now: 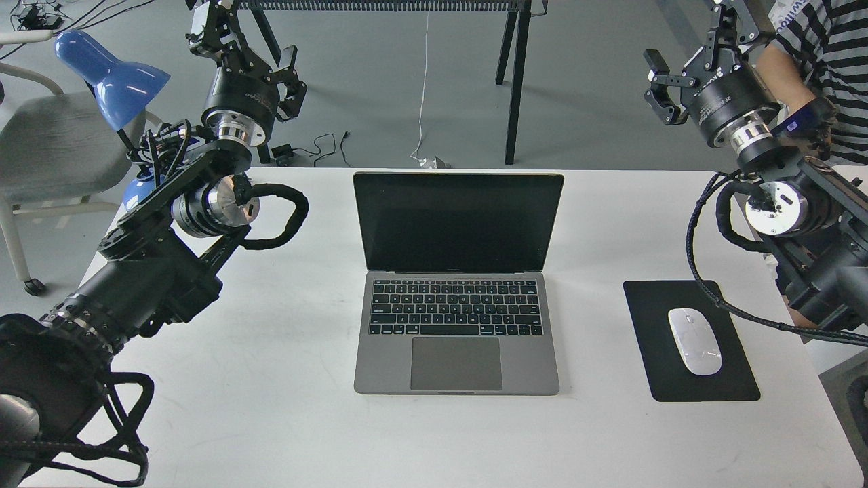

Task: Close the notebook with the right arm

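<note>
The notebook point(456, 335) lies open in the middle of the white table point(285, 420), its dark screen point(458, 220) standing upright and facing me. My right arm point(780, 203) comes in from the right edge. Its gripper point(686, 68) is raised above the table's far right corner, well right of the notebook and apart from it. The fingers are spread with nothing between them. My left gripper point(247, 54) is held high beyond the far left of the table, also open and empty.
A black mouse pad point(698, 366) with a white mouse point(694, 341) lies right of the notebook. A blue desk lamp point(112, 78) and a grey chair point(54, 146) stand at the left. A person in a striped shirt point(824, 61) stands behind my right arm.
</note>
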You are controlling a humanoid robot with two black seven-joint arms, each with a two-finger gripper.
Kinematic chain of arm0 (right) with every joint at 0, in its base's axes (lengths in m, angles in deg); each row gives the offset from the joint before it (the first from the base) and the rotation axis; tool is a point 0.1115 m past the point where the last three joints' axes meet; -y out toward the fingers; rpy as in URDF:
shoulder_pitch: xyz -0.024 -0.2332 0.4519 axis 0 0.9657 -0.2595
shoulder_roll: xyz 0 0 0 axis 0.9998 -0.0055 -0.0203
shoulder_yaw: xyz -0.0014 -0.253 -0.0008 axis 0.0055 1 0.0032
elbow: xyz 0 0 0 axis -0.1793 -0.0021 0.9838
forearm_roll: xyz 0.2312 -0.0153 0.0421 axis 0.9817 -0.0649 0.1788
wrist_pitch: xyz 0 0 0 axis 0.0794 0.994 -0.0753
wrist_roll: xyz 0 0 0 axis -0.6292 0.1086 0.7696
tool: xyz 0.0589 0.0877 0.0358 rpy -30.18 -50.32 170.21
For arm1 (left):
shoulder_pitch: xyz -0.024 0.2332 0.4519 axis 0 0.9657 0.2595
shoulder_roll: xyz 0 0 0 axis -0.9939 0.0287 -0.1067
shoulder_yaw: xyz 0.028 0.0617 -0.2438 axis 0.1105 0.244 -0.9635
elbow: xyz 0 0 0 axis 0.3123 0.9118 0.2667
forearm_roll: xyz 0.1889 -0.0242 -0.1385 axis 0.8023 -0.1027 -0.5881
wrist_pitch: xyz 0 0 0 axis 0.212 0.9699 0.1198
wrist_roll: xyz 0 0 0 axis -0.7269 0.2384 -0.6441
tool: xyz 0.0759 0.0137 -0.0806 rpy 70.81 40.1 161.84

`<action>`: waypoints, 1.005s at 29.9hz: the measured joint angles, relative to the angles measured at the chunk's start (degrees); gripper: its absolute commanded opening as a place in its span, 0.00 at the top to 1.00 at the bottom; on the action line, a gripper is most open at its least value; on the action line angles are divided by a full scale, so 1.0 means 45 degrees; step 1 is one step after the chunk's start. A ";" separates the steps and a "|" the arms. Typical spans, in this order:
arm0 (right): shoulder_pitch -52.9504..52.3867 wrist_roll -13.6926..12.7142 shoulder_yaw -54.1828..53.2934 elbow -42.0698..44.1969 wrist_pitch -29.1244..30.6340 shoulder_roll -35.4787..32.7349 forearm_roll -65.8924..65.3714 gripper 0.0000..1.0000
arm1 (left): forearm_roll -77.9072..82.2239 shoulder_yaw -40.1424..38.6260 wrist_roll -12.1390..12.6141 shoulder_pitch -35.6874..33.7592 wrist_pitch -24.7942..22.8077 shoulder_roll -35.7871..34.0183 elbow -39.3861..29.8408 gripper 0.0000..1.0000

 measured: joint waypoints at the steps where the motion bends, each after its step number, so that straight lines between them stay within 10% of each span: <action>1: 0.0000 0.0000 0.0002 0.0000 0.0000 0.0000 0.0000 0.00 | 0.0000 0.0000 0.0000 0.0000 0.0004 0.0000 0.0000 0.00; 16: -0.0045 -0.0001 0.0133 0.0082 0.0020 0.0336 -0.0166 0.00 | 0.0337 0.0000 0.0000 0.0019 0.0083 0.0210 -0.0240 0.00; 30: -0.3075 -0.0176 0.5100 0.2001 -0.1079 0.1852 -0.1889 0.00 | 0.0349 -0.0002 0.0000 0.0019 0.0051 0.0194 -0.0233 0.00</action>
